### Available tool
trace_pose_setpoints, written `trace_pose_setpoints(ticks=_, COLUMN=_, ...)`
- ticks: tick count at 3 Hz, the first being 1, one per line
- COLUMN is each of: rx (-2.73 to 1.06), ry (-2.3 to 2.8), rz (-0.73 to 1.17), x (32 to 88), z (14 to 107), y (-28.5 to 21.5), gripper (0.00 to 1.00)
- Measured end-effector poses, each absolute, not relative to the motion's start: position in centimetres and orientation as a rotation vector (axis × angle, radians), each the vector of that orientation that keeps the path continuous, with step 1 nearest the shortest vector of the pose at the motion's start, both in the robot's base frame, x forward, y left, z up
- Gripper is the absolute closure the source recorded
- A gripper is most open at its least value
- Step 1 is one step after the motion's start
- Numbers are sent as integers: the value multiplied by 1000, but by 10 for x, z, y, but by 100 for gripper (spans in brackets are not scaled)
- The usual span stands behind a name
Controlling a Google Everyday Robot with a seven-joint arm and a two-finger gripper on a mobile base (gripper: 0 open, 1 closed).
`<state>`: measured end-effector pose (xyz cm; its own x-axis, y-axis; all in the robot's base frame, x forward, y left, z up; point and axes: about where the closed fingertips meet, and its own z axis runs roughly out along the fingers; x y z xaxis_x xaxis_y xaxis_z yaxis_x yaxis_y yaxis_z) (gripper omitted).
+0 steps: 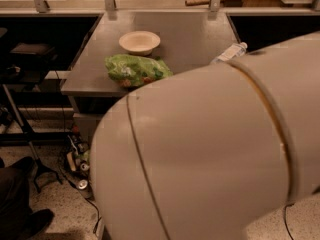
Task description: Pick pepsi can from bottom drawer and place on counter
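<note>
The counter (192, 39) is a grey metal top at the upper middle of the camera view. The pepsi can is hidden. The bottom drawer is hidden behind my large beige arm housing (210, 154), which fills the lower right of the view. The gripper is out of view. Only a strip of the cabinet's front (87, 115) shows under the counter's left edge.
A cream bowl (139, 42) and a green crinkled bag (136, 70) lie on the counter's left part. A clear plastic water bottle (229, 52) lies at its right. Cables and brownish cans (79, 163) are on the floor at left, near a black stand (22, 129).
</note>
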<state>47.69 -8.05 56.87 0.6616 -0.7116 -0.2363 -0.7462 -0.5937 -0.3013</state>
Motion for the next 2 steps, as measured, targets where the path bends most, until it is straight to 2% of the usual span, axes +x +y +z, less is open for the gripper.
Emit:
trace_pose_setpoints(ticks=1, rx=-2554, ry=1141, rz=135, x=490, z=618, y=-136, gripper=100)
trace_pose_setpoints(ticks=2, rx=-2554, ry=1141, rz=135, x=490, z=618, y=-136, gripper=100)
